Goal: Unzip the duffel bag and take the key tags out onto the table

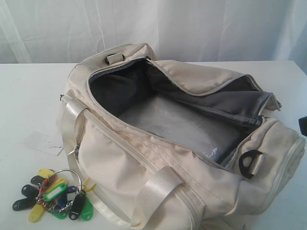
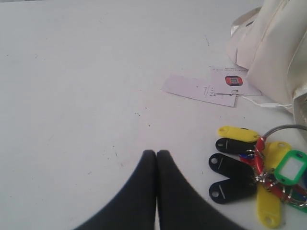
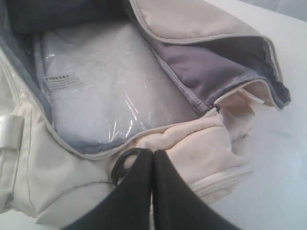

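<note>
Lying by the front left corner of the wide white table (image 1: 29,96), a bunch of coloured plastic key tags (image 1: 55,194), left gripper (image 2: 156,154) almost closed nearby, flat white paper tag (image 1: 45,143) behind, large cream fabric duffel bag (image 1: 158,158) unzipped mid-table, right gripper (image 3: 153,154) pressed closed, empty, by its right end

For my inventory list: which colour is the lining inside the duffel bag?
Grey lining; best seen in the right wrist view.

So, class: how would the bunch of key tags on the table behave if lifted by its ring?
The key tags fan out loosely from a metal ring, so they would likely dangle and swing. Being small plastic, probably light. Pushed, they might splay across the smooth table.
</note>
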Robot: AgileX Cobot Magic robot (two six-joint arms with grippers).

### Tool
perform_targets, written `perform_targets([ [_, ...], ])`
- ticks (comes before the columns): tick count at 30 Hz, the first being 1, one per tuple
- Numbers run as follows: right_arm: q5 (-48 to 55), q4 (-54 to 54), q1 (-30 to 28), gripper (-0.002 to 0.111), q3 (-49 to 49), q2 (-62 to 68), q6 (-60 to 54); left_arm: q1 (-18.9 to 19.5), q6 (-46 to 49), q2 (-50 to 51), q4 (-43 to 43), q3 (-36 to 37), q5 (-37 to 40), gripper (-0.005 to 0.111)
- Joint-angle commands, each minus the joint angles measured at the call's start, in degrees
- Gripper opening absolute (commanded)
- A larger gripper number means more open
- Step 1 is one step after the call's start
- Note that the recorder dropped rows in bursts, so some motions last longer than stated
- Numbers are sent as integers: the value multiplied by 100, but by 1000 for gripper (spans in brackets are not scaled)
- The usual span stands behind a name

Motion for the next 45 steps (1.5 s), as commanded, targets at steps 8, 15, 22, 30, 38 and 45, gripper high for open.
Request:
perform_targets([
  [8,-28,18,3,0,28,-20,-55,19,-54,-29,-19,5,-62,0],
  [15,-28,18,3,0,28,-20,-55,19,-54,-29,-19,5,-85,0],
  [22,-29,29,-107,0,28,-1015,-55,19,-54,-29,-19,5,-85,0],
  [30,-29,29,-597,0,28,-3055,-55,19,-54,-29,-19,5,-85,0],
  [38,-1051,-4,-597,0,576,-3401,627,19,-54,-29,-19,5,-85,0],
  [45,-2849,-2001,-597,0,1635,-3401,3423,19,-54,-29,-19,5,-85,0],
])
